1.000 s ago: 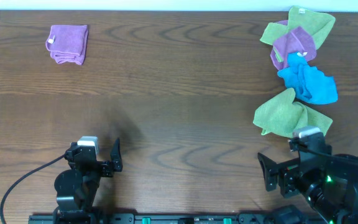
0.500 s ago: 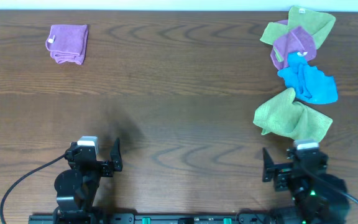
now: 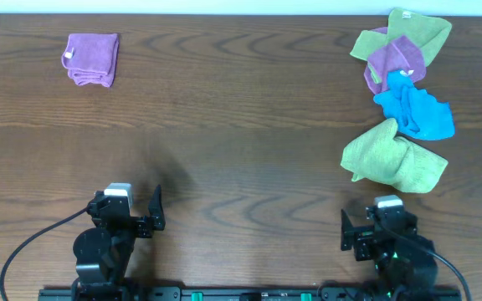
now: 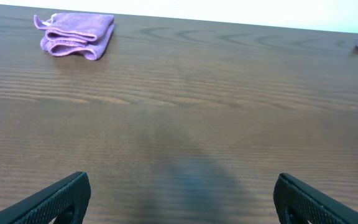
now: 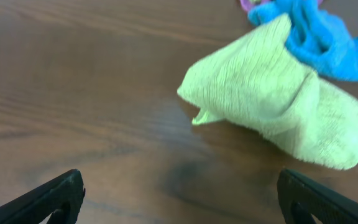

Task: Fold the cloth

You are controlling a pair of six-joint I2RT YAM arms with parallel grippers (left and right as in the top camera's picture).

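Observation:
A crumpled light green cloth [image 3: 392,157] lies at the right of the table; it also shows in the right wrist view [image 5: 278,99]. Behind it lie a blue cloth [image 3: 415,110], a purple cloth [image 3: 394,58] and another green cloth [image 3: 408,32] in a heap. A folded purple cloth [image 3: 91,58] sits at the far left, also in the left wrist view [image 4: 76,34]. My right gripper [image 5: 179,199] is open and empty, near the table's front edge, short of the light green cloth. My left gripper [image 4: 179,199] is open and empty at the front left.
The brown wooden table [image 3: 241,125] spreads between the folded cloth and the heap. A black cable [image 3: 32,242] trails from the left arm at the front edge.
My right arm has drawn back and leftward to the front edge, away from the light green cloth. The left arm and the cloths have not moved.

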